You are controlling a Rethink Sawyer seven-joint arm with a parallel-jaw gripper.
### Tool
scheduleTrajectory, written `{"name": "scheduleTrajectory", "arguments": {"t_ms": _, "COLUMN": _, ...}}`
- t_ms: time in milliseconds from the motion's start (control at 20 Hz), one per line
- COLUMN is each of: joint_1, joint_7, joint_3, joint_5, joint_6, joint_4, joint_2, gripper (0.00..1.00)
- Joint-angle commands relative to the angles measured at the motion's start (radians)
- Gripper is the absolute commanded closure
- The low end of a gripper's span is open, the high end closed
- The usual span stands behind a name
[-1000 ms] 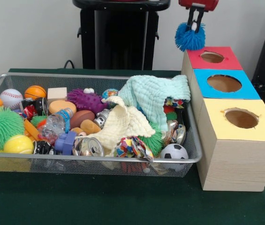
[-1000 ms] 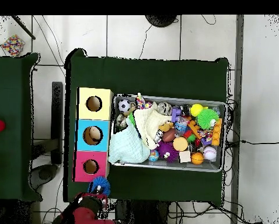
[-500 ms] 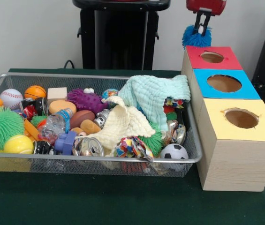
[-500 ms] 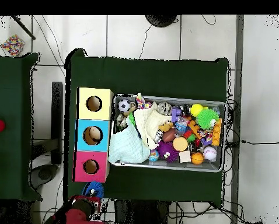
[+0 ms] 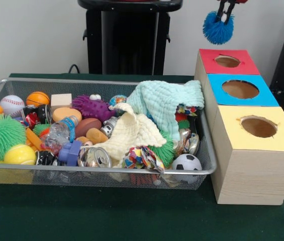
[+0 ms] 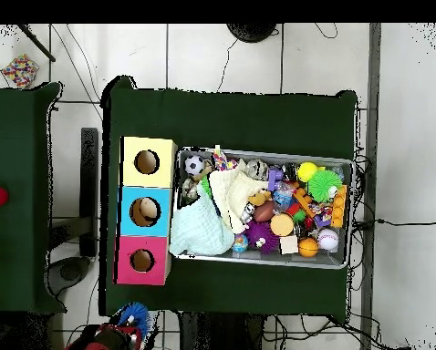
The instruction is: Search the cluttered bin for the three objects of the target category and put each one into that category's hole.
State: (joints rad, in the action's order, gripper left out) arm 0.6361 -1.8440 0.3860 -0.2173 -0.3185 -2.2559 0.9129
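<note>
Front view shows the wire bin filling the left and centre, the three-hole box at right, and, at the upper right edge above the red hole, the gripper clamped on a blue spiky ball.

End effector raised high, fingers clamped on a blue spiky ball

blue ball, red box, apart
</note>
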Motion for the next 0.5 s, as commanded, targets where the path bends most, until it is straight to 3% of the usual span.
{"name": "scheduleTrajectory", "arguments": {"t_ms": 50, "joint_1": 0.009, "joint_7": -0.291, "joint_3": 0.104, "joint_5": -0.039, "joint_6": -0.223, "joint_4": 0.186, "joint_2": 0.076, "gripper": 1.00}}
{"name": "scheduleTrajectory", "arguments": {"t_ms": 500, "joint_1": 0.032, "joint_7": -0.332, "joint_3": 0.162, "joint_5": -0.030, "joint_6": -0.313, "joint_4": 0.348, "joint_2": 0.022, "gripper": 1.00}}
